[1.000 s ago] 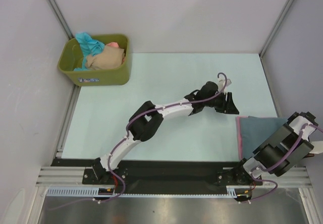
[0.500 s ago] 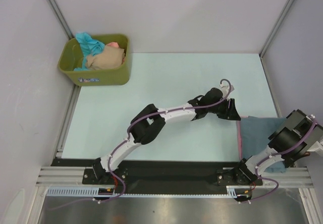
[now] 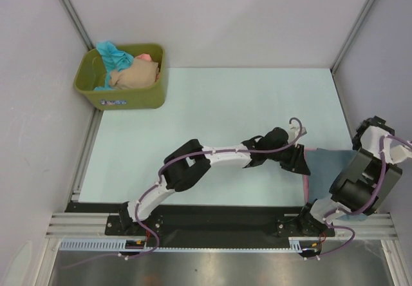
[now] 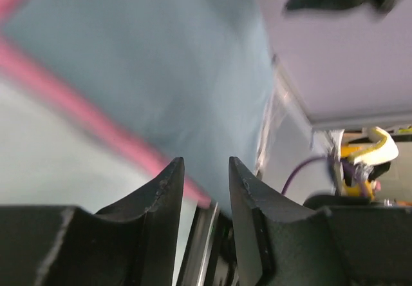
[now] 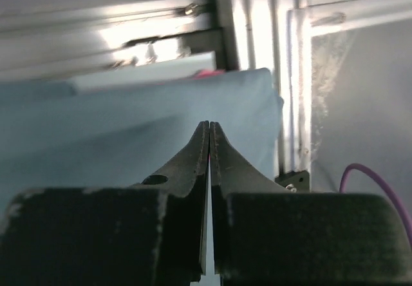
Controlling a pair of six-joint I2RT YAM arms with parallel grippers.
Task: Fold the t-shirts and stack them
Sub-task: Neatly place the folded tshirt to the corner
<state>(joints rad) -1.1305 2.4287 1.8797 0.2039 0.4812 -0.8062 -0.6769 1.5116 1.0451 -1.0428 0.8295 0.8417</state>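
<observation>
Stack at near right of the pale green table (image 3: 212,105): flat slate grey-blue t-shirt (image 3: 325,167) on top of a pink t-shirt (image 4: 71,105), of which only an edge strip shows.
The left gripper (image 4: 206,160) is over that pink edge, fingers slightly apart and holding nothing; view is blurred. The right gripper (image 5: 209,123) has its fingers pressed together over the grey-blue cloth, nothing visible between them. The right arm hides much of the stack. A teal shirt (image 3: 116,55), beige shirt (image 3: 132,75) and salmon shirt (image 3: 145,58) lie crumpled in the olive-green plastic tub (image 3: 145,96), far left.

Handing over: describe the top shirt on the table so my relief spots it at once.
On the pale green table, go to the near right corner. The slate grey-blue t-shirt lies flat there, over a pink t-shirt that shows only as an edge strip; all other shirts are bunched in the olive tub.
</observation>
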